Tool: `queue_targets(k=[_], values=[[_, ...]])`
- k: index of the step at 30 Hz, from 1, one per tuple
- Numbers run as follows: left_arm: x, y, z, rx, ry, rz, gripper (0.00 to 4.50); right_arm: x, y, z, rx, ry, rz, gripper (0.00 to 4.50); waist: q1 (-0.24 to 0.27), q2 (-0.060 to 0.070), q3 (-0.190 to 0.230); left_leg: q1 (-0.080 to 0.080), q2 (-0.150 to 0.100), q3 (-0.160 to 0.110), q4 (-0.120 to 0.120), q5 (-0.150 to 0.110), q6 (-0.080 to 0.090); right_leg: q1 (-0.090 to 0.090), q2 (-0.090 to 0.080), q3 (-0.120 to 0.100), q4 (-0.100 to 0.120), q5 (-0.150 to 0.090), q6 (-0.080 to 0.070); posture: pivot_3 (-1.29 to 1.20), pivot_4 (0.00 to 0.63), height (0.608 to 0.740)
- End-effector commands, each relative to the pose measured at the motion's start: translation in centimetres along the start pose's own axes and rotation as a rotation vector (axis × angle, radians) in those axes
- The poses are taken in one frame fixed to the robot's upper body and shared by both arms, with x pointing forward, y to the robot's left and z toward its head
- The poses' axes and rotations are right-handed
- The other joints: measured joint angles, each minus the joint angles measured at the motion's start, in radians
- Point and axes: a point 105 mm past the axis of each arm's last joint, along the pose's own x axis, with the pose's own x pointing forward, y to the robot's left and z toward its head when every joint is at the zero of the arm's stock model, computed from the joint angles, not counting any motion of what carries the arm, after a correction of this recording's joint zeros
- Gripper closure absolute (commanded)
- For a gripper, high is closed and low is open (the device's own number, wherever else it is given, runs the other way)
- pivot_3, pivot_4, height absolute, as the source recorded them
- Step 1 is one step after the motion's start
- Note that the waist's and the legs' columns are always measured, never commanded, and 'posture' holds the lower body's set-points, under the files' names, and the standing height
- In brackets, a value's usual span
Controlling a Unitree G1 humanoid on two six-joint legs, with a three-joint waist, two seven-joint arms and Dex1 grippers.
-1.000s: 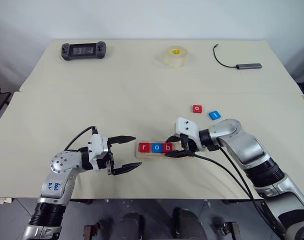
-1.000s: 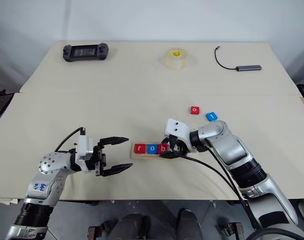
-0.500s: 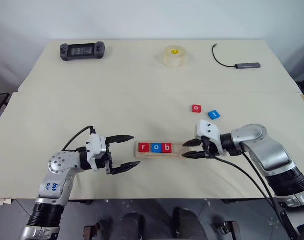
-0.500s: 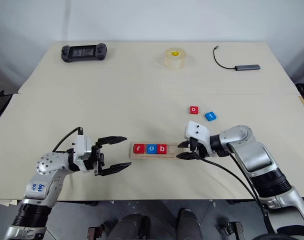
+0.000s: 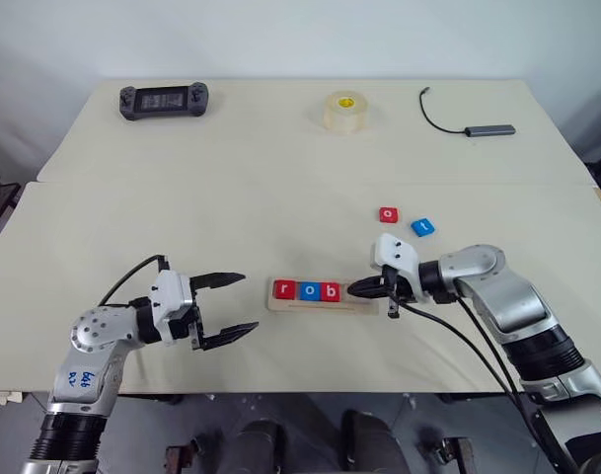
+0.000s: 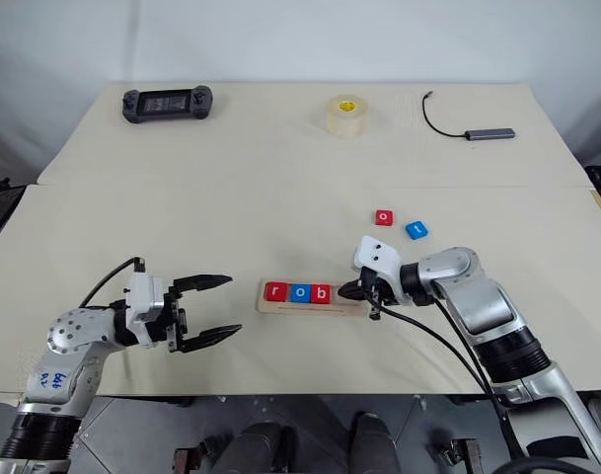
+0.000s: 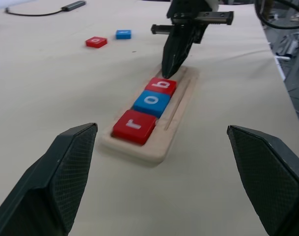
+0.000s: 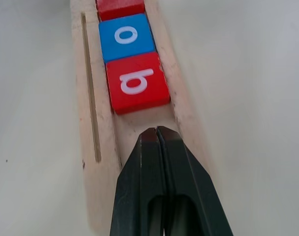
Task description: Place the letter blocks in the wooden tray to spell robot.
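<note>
The wooden tray (image 5: 320, 308) lies near the table's front edge. In it, from its left end, sit a red r block (image 5: 284, 290), a blue o block (image 5: 307, 291) and a red b block (image 5: 330, 291). My right gripper (image 5: 351, 289) is shut and holds nothing. Its tips (image 8: 156, 131) point into the empty groove just right of the b block (image 8: 137, 82). A loose red o block (image 5: 389, 214) and a blue t block (image 5: 422, 226) lie behind it. My left gripper (image 5: 249, 302) stands open and empty, left of the tray and apart from it.
At the back of the table are a black game controller (image 5: 164, 100) on the left, a roll of tape (image 5: 345, 111) in the middle and a grey hub with a black cable (image 5: 489, 129) on the right. A seam crosses the table behind the loose blocks.
The right gripper let go at the b block, drew back to the right and shut, its tips now over the empty groove. The left gripper drifted left, away from the tray.
</note>
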Motion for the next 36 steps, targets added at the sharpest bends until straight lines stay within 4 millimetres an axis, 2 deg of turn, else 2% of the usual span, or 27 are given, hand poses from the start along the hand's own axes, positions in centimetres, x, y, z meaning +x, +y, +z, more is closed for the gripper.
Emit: queue_targets(k=[1,7,15,20,23,26,29,34,36], values=[[-0.3,0.2,0.6,0.024,-0.017,0.016,0.00,0.6,0.2,1.2,-0.039,-0.013,0.009,4.48,-0.001,0.000,0.000,0.000,0.000,0.000,0.000,0.000,0.000,0.000,0.000,0.000,0.000,0.000,0.000,0.00,0.150,0.740],[-0.1,0.3,0.7,0.027,-0.024,0.022,0.00,1.7,0.3,2.2,-0.056,-0.028,0.020,4.48,-0.001,0.000,0.000,0.000,0.000,0.000,0.000,0.000,0.000,0.000,0.000,0.000,0.000,0.000,0.000,0.00,0.150,0.740],[0.0,0.2,0.7,0.027,-0.026,0.026,0.00,2.1,0.8,2.6,-0.063,-0.042,0.037,4.48,-0.001,0.000,0.000,0.000,0.000,0.000,0.000,0.000,0.000,0.000,0.000,0.000,0.000,0.000,0.000,0.00,0.150,0.740],[0.0,0.2,0.6,0.025,-0.024,0.026,0.00,-1.1,0.0,3.4,-0.076,-0.126,-0.042,4.48,0.003,0.000,0.000,-0.001,0.000,-0.001,0.000,0.000,0.000,0.000,0.000,0.000,0.000,0.000,0.000,0.00,0.150,0.740],[-0.1,0.2,0.5,0.023,-0.019,0.021,0.00,-3.1,-0.1,4.0,-0.092,-0.215,-0.105,3.90,0.002,0.000,0.000,-0.001,-0.001,-0.001,0.000,0.000,0.000,0.000,0.000,-0.001,0.000,0.000,0.000,0.00,0.150,0.740],[-0.2,0.4,0.3,0.020,-0.019,0.021,0.00,-5.9,0.0,3.2,-0.111,-0.284,-0.211,2.84,0.006,0.000,0.000,-0.001,-0.001,-0.001,-0.001,0.000,0.000,0.000,0.000,-0.001,-0.001,0.000,0.000,0.00,0.150,0.740],[-0.3,0.8,0.3,0.014,-0.026,0.034,0.00,-8.3,0.6,1.6,-0.078,-0.351,-0.298,1.82,0.008,0.000,0.000,-0.001,-0.001,-0.001,-0.001,0.000,0.000,0.000,0.000,-0.001,-0.001,0.000,0.000,0.00,0.150,0.740],[0.0,1.7,0.4,-0.005,-0.055,0.073,0.00,-13.2,1.1,-2.3,-0.056,-0.368,-0.605,0.05,0.024,0.000,0.000,0.000,-0.001,0.000,-0.001,0.000,0.000,0.001,0.000,0.000,0.000,0.000,0.000,0.00,0.150,0.740],[0.2,1.8,0.3,-0.009,-0.058,0.074,0.00,-14.2,1.3,-3.3,-0.068,-0.357,-0.679,0.02,0.025,0.000,0.000,0.001,-0.001,0.002,-0.001,0.000,0.000,0.001,0.000,0.001,0.000,0.000,0.000,0.00,0.150,0.740]])
